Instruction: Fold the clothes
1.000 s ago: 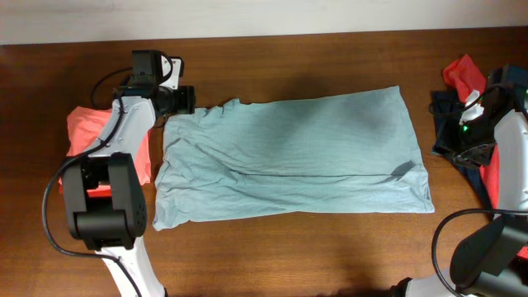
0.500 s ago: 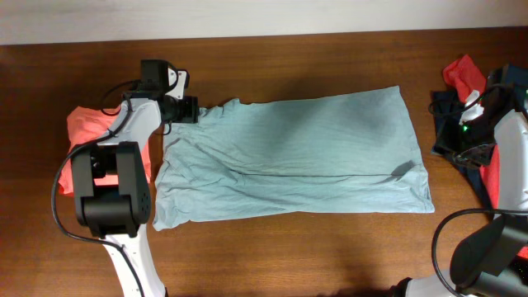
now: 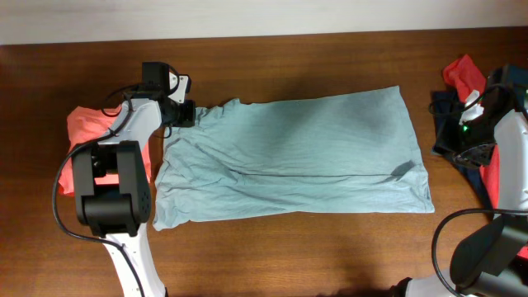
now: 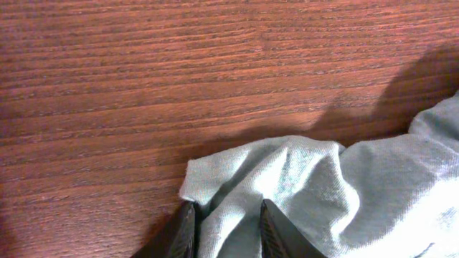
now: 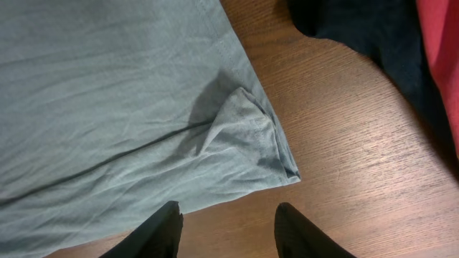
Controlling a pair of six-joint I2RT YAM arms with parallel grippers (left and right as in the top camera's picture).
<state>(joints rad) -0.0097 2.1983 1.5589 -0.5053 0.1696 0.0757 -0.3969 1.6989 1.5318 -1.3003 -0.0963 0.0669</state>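
Wood desk [image 4: 215, 72]: left tool [image 4: 227, 218] straddles just the shirt [image 4: 308, 179] corner, clamp unclear, thin bite may slip on lift; right tool [image 5: 228, 215] apart, empty.

No legible text — no labels, no numbers.

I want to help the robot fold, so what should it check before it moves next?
1. Left pincer around the shirt corner: ok, cloth sits inside it.
2. Left pincer squeezing tight: cannot tell.
3. Right pincer holding the shirt: not ok, it is open above the right corner and holds nothing.
4. Shirt flat: not ok, it has creases, and a little fold is bunched up near the right corner.
5. Other clothes out of the way: ok, the coral shirt and red shirt lie off to the sides.
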